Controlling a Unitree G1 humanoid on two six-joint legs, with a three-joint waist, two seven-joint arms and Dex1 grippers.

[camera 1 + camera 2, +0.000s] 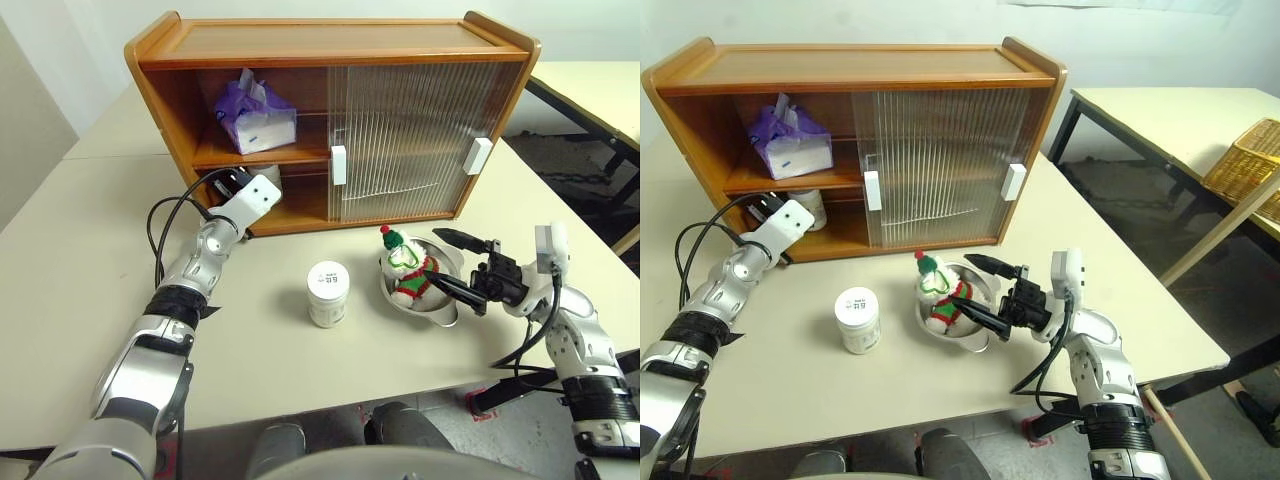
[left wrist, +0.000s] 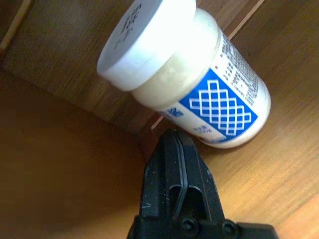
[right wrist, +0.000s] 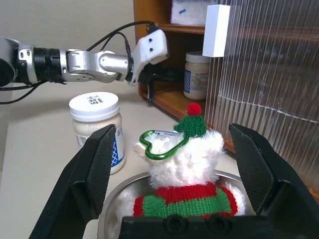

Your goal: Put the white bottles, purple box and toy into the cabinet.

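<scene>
The cabinet stands at the back of the table with both ribbed doors slid right, leaving its left half open. The purple box lies on its upper shelf. One white bottle stands on the lower shelf, and my left gripper is shut and empty, its tip right at the bottle's base. A second white bottle stands on the table in front. The toy sits in a steel bowl. My right gripper is open, one finger on each side of the toy, not closed on it.
A second table stands to the right across a gap, with a wicker basket on it. The table's front edge runs close under both arms. The left arm's black cable loops over the tabletop.
</scene>
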